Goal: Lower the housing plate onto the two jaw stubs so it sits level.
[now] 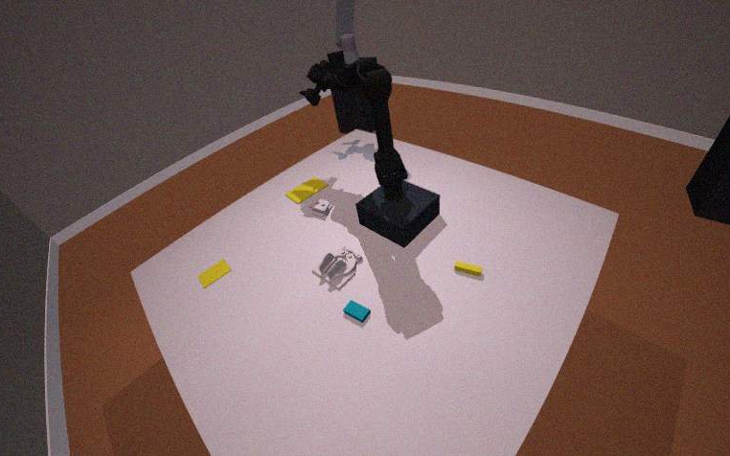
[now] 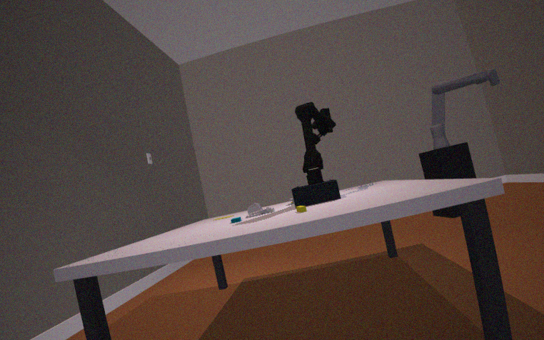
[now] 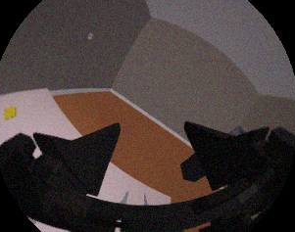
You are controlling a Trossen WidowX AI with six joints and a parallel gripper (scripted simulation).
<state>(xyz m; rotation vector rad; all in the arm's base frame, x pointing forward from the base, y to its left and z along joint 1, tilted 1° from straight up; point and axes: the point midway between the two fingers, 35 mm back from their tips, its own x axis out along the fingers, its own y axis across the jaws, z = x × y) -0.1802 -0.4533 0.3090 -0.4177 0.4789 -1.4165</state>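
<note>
A pale assembly (image 1: pixel 338 268) (image 2: pixel 255 209) with grey, curved jaw-like parts lies on the white table (image 1: pixel 277 352) (image 2: pixel 172 241), in front of and left of the arm's base in the top view. A small white piece (image 1: pixel 322 205) with dark spots, possibly the housing plate, is apart from it, nearer the large yellow plate. I cannot tell its exact shape or what it rests on. My gripper (image 1: pixel 307 86) (image 3: pixel 152 125) is open, with nothing between its fingers in the wrist view. It is high above the table, far from both pale items. The pins and stubs are too small to make out.
A large yellow plate (image 1: pixel 307 190), a smaller yellow plate (image 1: pixel 214 273), a teal block (image 1: pixel 356 311) (image 2: pixel 235 219) and a yellow bar (image 1: pixel 467 268) (image 2: pixel 301 208) lie on the table. The arm stands on a black base box (image 1: pixel 407 223) (image 2: pixel 317 194). A grey arm (image 2: pixel 437 109) stands beyond the table.
</note>
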